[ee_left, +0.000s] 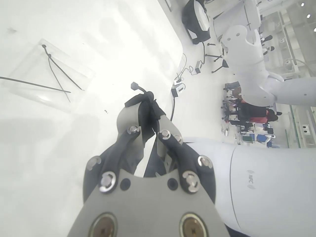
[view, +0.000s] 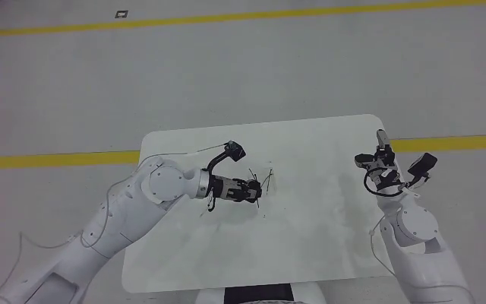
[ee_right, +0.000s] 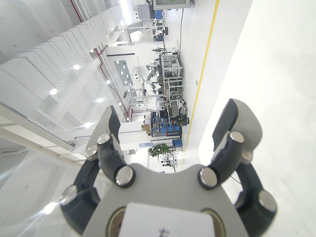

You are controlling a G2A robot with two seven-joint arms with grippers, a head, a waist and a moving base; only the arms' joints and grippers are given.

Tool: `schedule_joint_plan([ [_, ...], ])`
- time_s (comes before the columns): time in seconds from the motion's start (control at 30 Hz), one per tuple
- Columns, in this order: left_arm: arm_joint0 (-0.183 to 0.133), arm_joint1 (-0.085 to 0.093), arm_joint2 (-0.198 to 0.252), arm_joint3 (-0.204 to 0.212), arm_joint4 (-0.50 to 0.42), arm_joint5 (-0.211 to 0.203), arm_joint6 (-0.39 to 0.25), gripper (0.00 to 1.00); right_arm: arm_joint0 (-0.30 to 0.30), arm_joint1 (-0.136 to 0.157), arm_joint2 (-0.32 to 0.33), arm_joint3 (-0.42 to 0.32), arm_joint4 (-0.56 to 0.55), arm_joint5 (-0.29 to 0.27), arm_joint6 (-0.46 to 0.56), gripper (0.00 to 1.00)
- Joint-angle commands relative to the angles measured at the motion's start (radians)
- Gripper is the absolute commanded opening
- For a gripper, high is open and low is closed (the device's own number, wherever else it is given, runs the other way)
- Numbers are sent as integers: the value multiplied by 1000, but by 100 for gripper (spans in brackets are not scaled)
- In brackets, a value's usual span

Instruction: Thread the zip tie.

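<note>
A thin black zip tie (ee_left: pixel 138 88), its square head curling just past the fingertips, is pinched in the left gripper (ee_left: pixel 148 102), whose padded jaws are closed flat on the strap, over the middle of the white, round-cornered table (view: pixel 319 228). The left wrist view adds a few loose ties (ee_left: pixel 59 75) crossing on a clear plastic tray (ee_left: pixel 27 57) (glossy, shallow) nearby. The right gripper (ee_right: pixel 170 117) is spread wide and holds nothing, at the table's right edge, well apart from the left.
</note>
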Motion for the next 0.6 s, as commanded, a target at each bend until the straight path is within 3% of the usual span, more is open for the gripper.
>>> schedule_joint_plan([
  [0.0, 0, 0, 0, 0, 0, 0, 0, 0, 0, 0, 0, 0, 0, 0, 0, 100],
  [0.17, 0, 0, 0, 0, 0, 0, 0, 0, 0, 0, -1, 1, -3, 0, 2, 100],
  [0.33, 0, 0, 0, 0, 0, 0, 0, 0, 49, 5, -41, 15, -135, 25, 109, 100],
  [0.57, 0, 0, 0, 0, 0, 0, 0, 0, 121, 7, -130, 53, -351, 3, 214, 100],
])
